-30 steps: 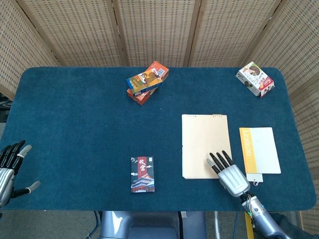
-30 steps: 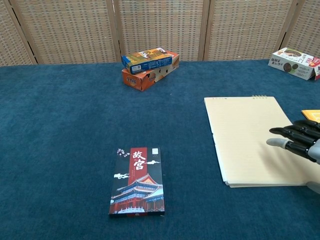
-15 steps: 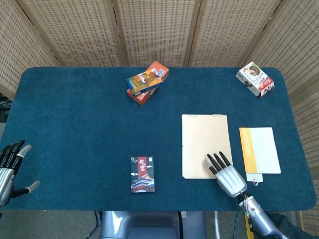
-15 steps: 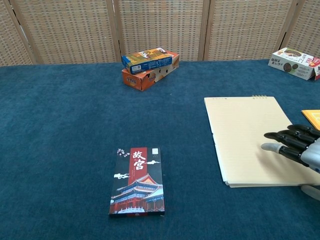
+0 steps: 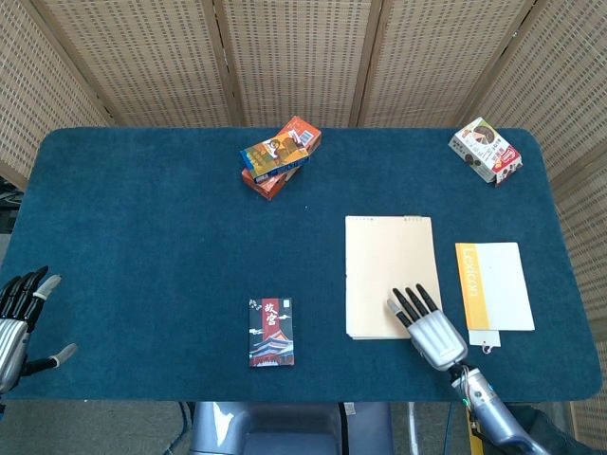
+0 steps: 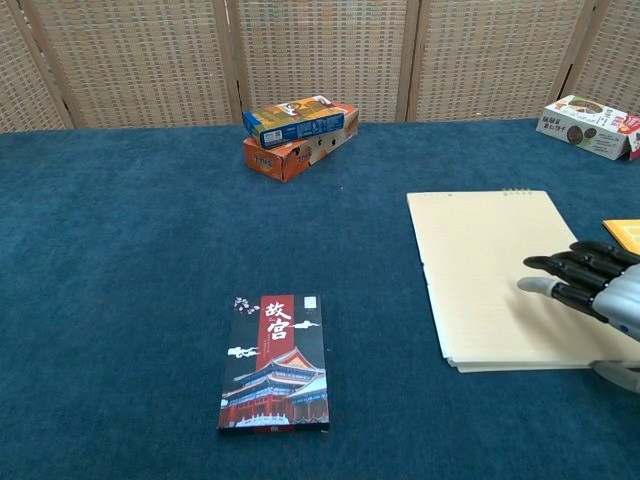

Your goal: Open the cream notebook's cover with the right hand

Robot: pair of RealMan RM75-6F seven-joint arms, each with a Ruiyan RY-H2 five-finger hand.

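At the far left edge our left robot hand point(image 5: 21, 322) hangs released, fingers apart, holding nothing, beside the blue surface point(image 5: 142, 237). Moving right we pass a dark book point(image 5: 271, 332) near the front and stacked boxes point(image 5: 280, 156) at the back. Right of centre lies the cream notebook point(image 5: 389, 270), flat and closed. Our right robot hand point(image 5: 425, 322) sits over its near right corner with fingers stretched out flat, grasping nothing; we cannot tell if they touch the cover. We judge the cover thin, light and bendy, and best caught at a loose edge and lifted. Further right lie an orange-edged booklet point(image 5: 493, 284) and a snack box point(image 5: 486, 150).
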